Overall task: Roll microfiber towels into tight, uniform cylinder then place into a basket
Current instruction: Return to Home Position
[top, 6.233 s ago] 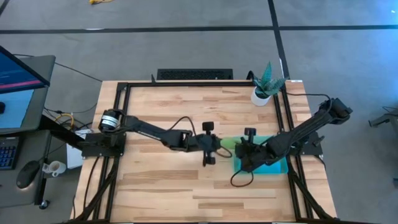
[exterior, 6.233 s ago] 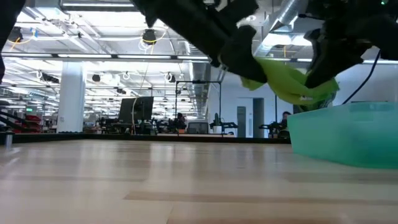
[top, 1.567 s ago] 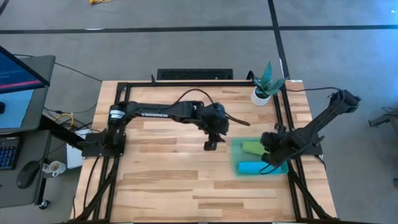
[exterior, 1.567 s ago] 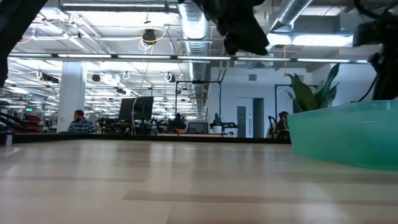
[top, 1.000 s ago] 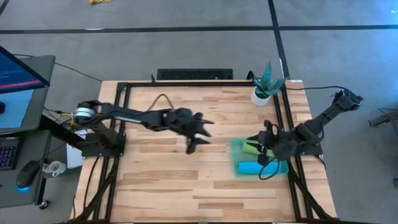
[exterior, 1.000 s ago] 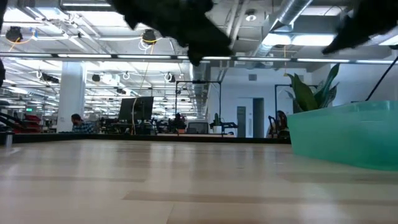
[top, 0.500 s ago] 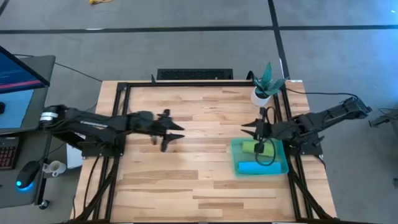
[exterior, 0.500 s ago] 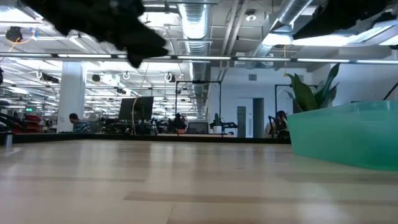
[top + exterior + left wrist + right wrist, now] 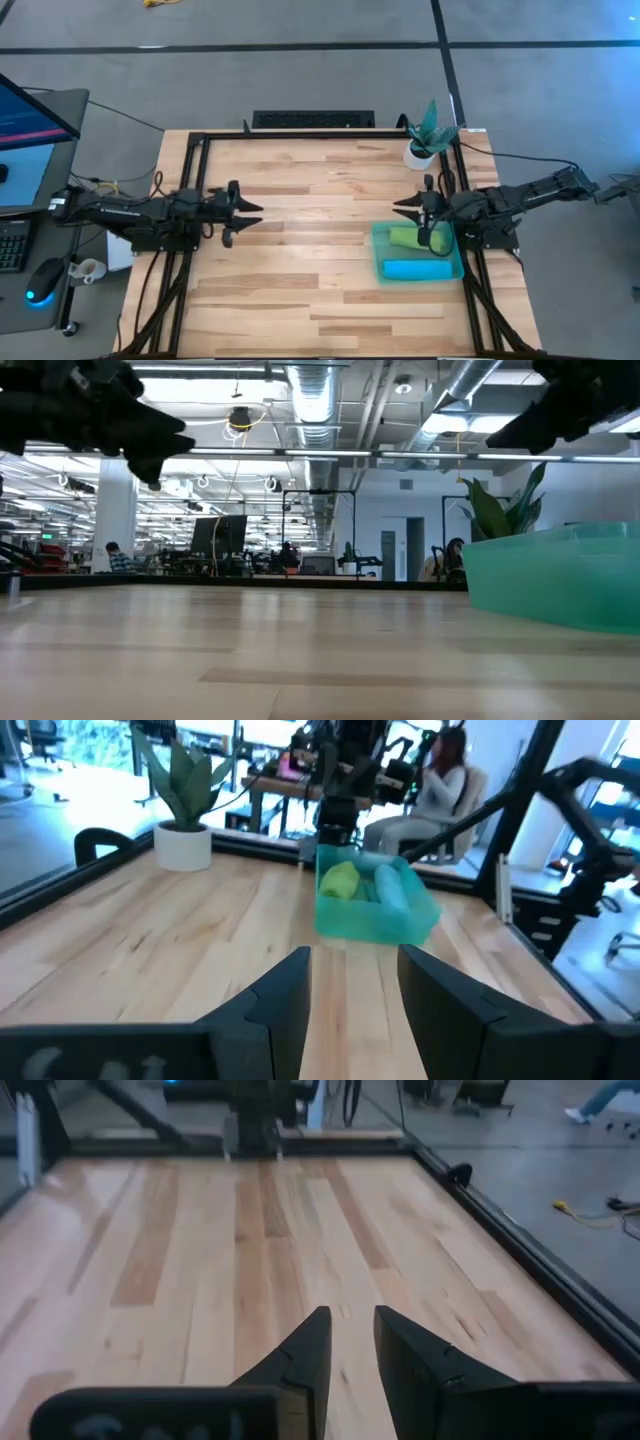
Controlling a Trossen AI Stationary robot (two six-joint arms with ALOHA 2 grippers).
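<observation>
The basket (image 9: 455,270), a shallow teal tray, stands on the table's right part. Two rolled microfiber towels lie in it: the lime green one (image 9: 407,238) on its far side and the sky blue one (image 9: 415,269) on its near side. The left wrist view shows the basket (image 9: 372,923) with both the green roll (image 9: 339,880) and the blue roll (image 9: 392,887). My left gripper (image 9: 242,211) hovers open at the table's left edge, pointing level toward the basket. My right gripper (image 9: 404,210) hovers open just beyond the basket's far left corner, nothing between its fingers (image 9: 308,1352).
A potted plant in a white pot (image 9: 421,152) stands at the far right corner. A black frame (image 9: 300,135) runs around the tabletop. Bare wood lies between the two grippers. A seated person (image 9: 445,780) shows beyond the table in the left wrist view.
My left gripper has drawn back from the table's middle toward its left edge, rising a little and levelling out. My right gripper has shifted slightly toward the far edge, off the basket, as its arm folded back. The green roll has been laid in the basket; the blue one has stayed there.
</observation>
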